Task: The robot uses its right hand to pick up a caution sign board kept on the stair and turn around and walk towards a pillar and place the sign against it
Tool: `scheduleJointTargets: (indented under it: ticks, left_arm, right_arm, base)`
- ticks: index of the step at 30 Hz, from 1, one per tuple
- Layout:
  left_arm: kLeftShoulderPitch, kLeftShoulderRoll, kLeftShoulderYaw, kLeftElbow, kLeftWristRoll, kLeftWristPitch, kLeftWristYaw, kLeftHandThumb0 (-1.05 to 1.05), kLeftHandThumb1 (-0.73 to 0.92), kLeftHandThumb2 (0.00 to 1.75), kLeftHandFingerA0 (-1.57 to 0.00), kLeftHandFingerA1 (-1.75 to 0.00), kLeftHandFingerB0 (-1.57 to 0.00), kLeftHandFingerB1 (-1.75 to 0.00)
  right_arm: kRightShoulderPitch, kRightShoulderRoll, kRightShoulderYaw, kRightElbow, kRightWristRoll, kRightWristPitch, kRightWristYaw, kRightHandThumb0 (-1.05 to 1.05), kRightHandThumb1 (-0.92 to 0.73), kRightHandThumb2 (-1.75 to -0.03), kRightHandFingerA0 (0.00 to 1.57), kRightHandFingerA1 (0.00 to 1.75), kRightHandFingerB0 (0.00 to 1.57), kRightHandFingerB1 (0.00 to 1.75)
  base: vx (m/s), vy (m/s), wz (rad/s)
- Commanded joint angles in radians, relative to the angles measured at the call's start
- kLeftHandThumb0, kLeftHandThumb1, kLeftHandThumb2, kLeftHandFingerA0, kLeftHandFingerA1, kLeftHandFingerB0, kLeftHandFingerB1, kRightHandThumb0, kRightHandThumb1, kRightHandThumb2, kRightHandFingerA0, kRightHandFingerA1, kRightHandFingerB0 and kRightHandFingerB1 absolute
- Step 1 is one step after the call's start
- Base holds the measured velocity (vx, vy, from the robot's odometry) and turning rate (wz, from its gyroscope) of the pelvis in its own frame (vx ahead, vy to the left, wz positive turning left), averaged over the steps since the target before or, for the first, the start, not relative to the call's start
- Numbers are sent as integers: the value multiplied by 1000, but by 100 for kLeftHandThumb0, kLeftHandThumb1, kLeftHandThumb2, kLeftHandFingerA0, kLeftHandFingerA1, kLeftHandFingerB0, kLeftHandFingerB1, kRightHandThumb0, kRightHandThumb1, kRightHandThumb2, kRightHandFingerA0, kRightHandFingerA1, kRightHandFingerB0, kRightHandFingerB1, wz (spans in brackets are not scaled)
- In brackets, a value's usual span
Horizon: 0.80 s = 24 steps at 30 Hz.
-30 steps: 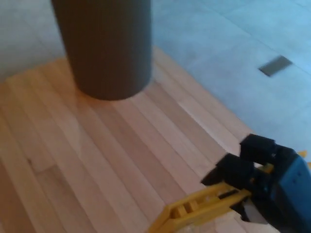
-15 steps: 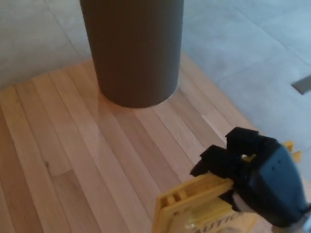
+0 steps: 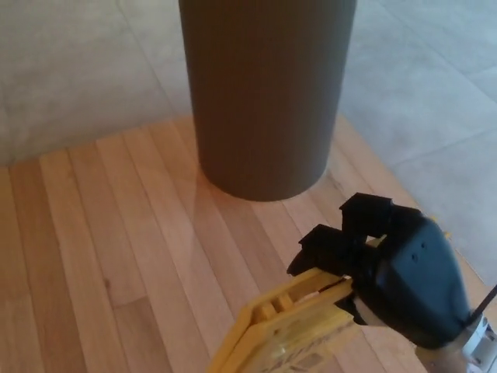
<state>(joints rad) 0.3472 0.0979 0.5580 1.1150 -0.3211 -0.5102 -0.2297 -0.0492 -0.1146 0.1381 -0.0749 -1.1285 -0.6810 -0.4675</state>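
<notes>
The yellow plastic caution sign board sits at the near right of the scene, folded flat, with its slotted top edge raised and running from near left up toward far right, where it disappears under the robot's hand. Its panels drop from that edge toward the bottom of the picture, so most of the board is cut off and its full long axis cannot be made out; a strip of dark lettering shows low on the face but is too blurred to read. The black right hand is clamped on the top edge, its thick fingers hooked over the far side of the rim and pointing left and away. Under the board and hand lies a light wooden plank floor, its boards running from near to far with a slight lean. Just beyond the hand, in the far centre, stands a wide round dark brown pillar, its base resting on the far end of the planks, apart from the board. Past the wood, grey stone tiles spread to the far left and far right.
</notes>
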Motion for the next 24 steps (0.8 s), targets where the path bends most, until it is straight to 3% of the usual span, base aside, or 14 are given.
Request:
scheduleJointTargets:
  ticks: [1,8,9,10,11,12,16,17,18,19,24]
  left_arm:
    - [-8,8,0,15,-5,-57,-2,-43,44,62,-112,-73,-96,-66]
    - [-16,0,13,17,-19,-48,-13,-41,43,63,-115,-73,-99,-66]
    - [-10,-1,1,-3,-1,-49,14,-42,42,68,-111,-74,-96,-67]
    - [-9,-3,3,-4,-4,-51,8,-40,42,68,-111,-75,-96,-68]
    - [-7,-5,6,-6,-10,-53,0,-40,42,68,-111,-75,-96,-68]
    - [-8,-4,4,-2,-7,-50,5,-39,42,68,-113,-75,-97,-68]
    - [-3,-9,1,-3,-3,-54,6,-40,43,67,-112,-75,-98,-68]
    - [-1,-10,0,-3,0,-58,10,-39,43,69,-109,-75,-95,-67]
    - [1,-12,-2,-1,3,-62,14,-39,43,69,-109,-75,-95,-67]
    - [-2,-13,3,5,-5,-62,8,-38,43,68,-111,-75,-96,-67]
    - [-4,-15,6,7,-11,-61,0,-40,44,66,-111,-75,-97,-67]
  right_arm:
    - [-50,-29,-12,3,50,47,-84,-11,-50,-102,102,159,91,106]
    - [-70,-59,1,23,51,82,-106,-11,-49,-103,102,158,90,105]
    - [-103,-70,-6,59,46,97,-119,-11,-50,-102,102,154,92,106]
    - [-107,-73,-6,63,48,101,-117,-12,-50,-109,121,127,92,100]
    - [-114,-78,-5,71,51,107,-116,-12,-50,-109,121,127,92,100]
    - [-119,-82,-3,77,51,108,-121,-12,-51,-101,101,151,90,107]
    - [-140,-96,9,106,53,124,-135,-13,-51,-100,99,152,89,108]
    - [-145,-96,9,111,49,138,-128,-15,-50,-108,118,125,90,100]
    - [-149,-96,9,115,44,156,-119,-15,-50,-108,118,125,90,100]
    - [-154,-98,12,124,45,161,-124,-16,-54,-98,100,154,90,107]
    - [-162,-116,11,157,48,184,-125,-15,-55,-97,96,153,87,105]
  base:
    - [279,-276,37]
    - [178,-120,-1]
    - [113,8,-16]
    - [114,21,-9]
    - [114,26,-10]
    - [120,31,-21]
    - [210,174,20]
    - [132,169,12]
    - [133,135,2]
    - [128,116,6]
    - [86,31,-2]
